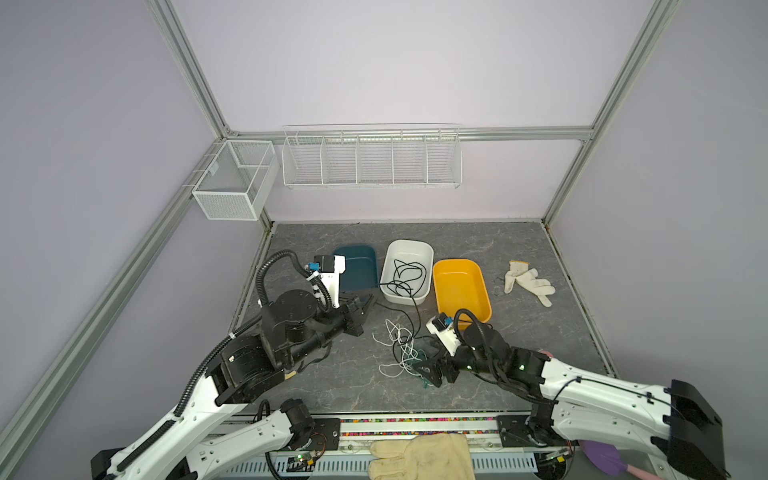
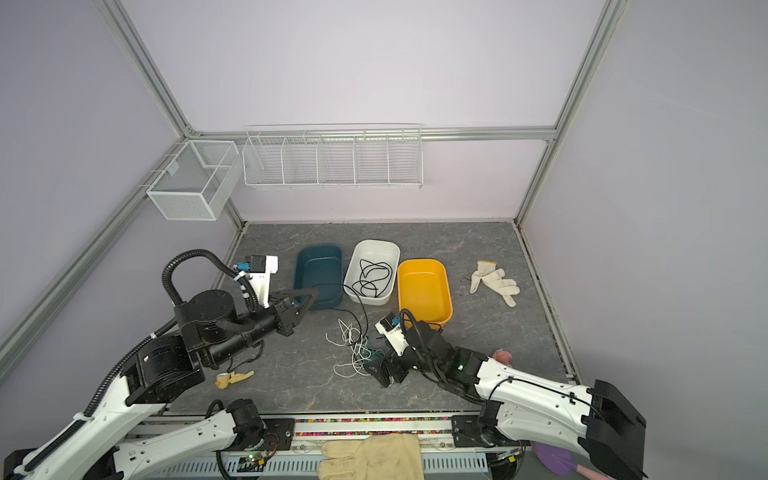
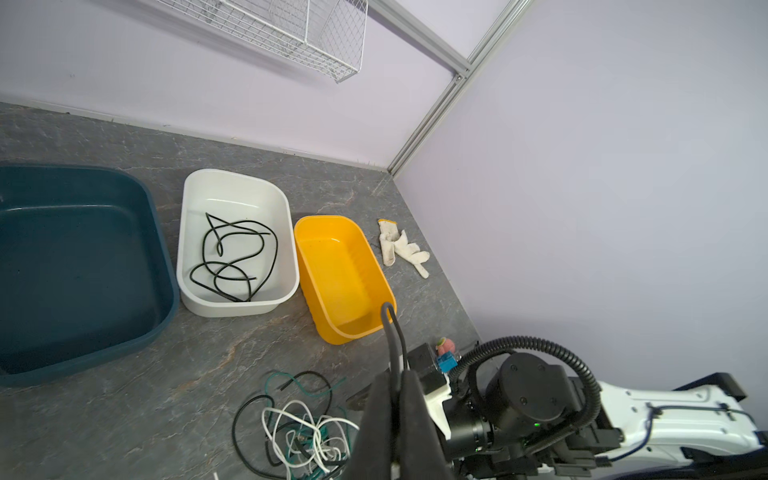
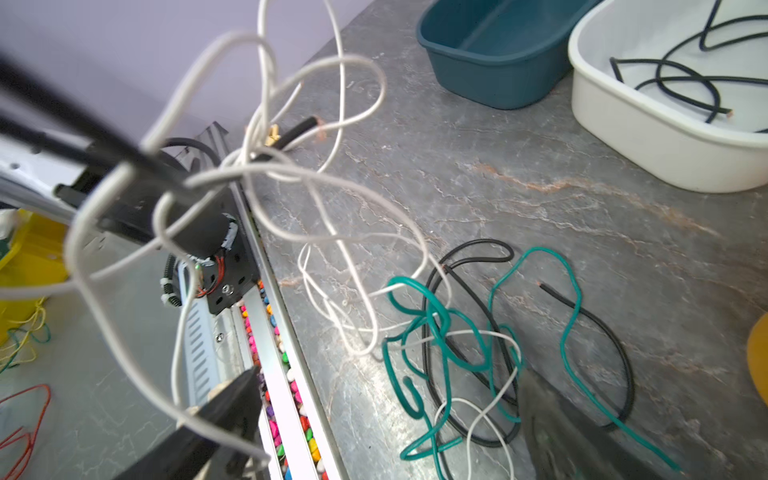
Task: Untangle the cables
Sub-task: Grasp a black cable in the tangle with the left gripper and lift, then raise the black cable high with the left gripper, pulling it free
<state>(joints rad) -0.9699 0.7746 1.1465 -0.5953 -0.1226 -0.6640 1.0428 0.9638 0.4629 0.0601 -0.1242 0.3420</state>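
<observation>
My left gripper (image 3: pixel 395 382) pinches a black cable (image 3: pixel 387 305) — right gripper (image 4: pixel 388 374) spread wide over the tangle (image 4: pixel 449 345) by the desk's front edge.
I'd close on the teal cable (image 4: pixel 562 345) alone, then part slowly.

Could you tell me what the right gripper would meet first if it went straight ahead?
The right gripper, open, would probably meet the tangled cables on the tabletop first, likely a teal strand; depth is unclear.

Grey table (image 1: pixel 519 249): tubs (image 1: pixel 461 286), cables (image 1: pixel 401 347), glove (image 1: pixel 525 280), maybe tape (image 2: pixel 226 379).
</observation>
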